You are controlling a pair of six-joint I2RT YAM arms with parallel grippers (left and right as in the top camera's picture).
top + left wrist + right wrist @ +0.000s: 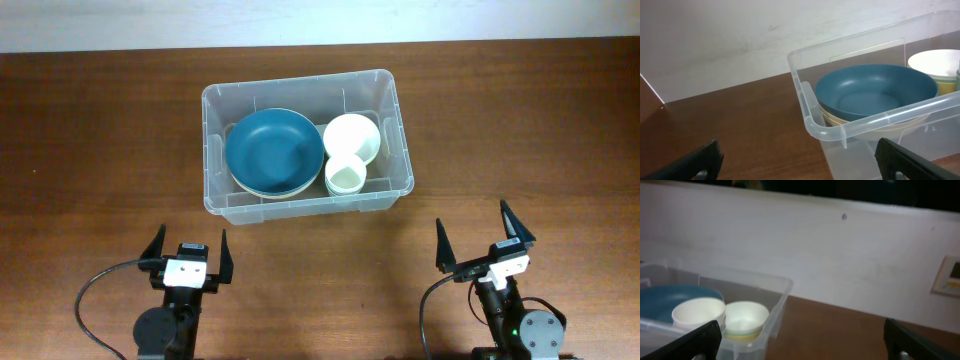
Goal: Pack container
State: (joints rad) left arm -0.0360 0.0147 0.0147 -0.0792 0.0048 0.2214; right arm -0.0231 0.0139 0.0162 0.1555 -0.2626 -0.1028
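The clear plastic container [215, 190] stands at the middle of the table. It holds a blue bowl [272, 150] stacked on cream ones, and two white cups [350, 138] at its right end. The container [815, 125] and the blue bowl [875, 90] also show in the left wrist view, the container [782, 295] and the cups [745, 316] in the right wrist view. My left gripper [188, 257] is open and empty, near the front edge, in front of the container's left corner. My right gripper [484, 240] is open and empty, at the front right.
The brown wooden table [100, 150] reaches a white wall [840, 255] behind the container. A wall socket [950, 275] is at the far right of the right wrist view. Black cables [90, 300] loop beside each arm base at the front edge.
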